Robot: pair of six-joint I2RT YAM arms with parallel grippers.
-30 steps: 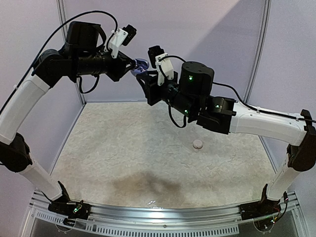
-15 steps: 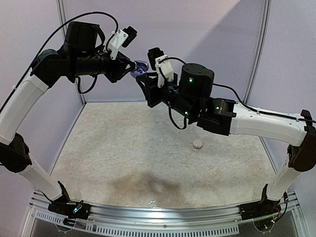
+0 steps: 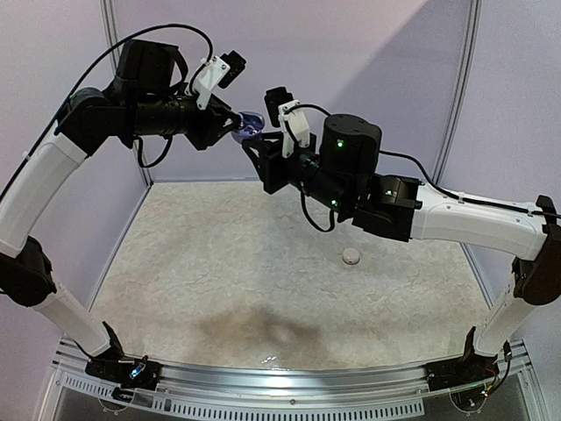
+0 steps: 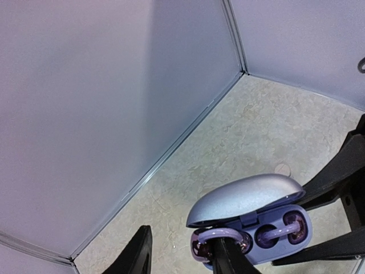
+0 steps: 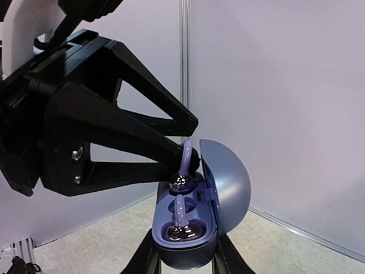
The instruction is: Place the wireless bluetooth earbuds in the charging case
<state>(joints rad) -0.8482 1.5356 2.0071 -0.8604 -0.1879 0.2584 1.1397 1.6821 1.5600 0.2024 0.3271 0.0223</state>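
My right gripper (image 5: 185, 261) is shut on the base of an open purple-blue charging case (image 5: 228, 182), held high above the table. One purple hooked earbud (image 5: 179, 225) lies seated in the near slot. A second purple earbud (image 5: 183, 171) stands partly out of the far slot. My left gripper (image 4: 182, 258) is open; one of its fingers (image 4: 228, 257) rests against that second earbud (image 4: 219, 235), the other finger stands apart to the left. In the top view the two grippers meet at the case (image 3: 251, 121). The earbuds have dark, shiny round heads.
A small whitish round piece (image 3: 351, 256) lies on the mottled beige table (image 3: 219, 263), right of centre; it also shows in the left wrist view (image 4: 282, 168). Pale walls enclose the back and sides, with a corner post (image 5: 183, 68) behind the case.
Both grippers have shifted slightly down together, and the left gripper has opened a little at the case. The whitish piece on the table has not moved.
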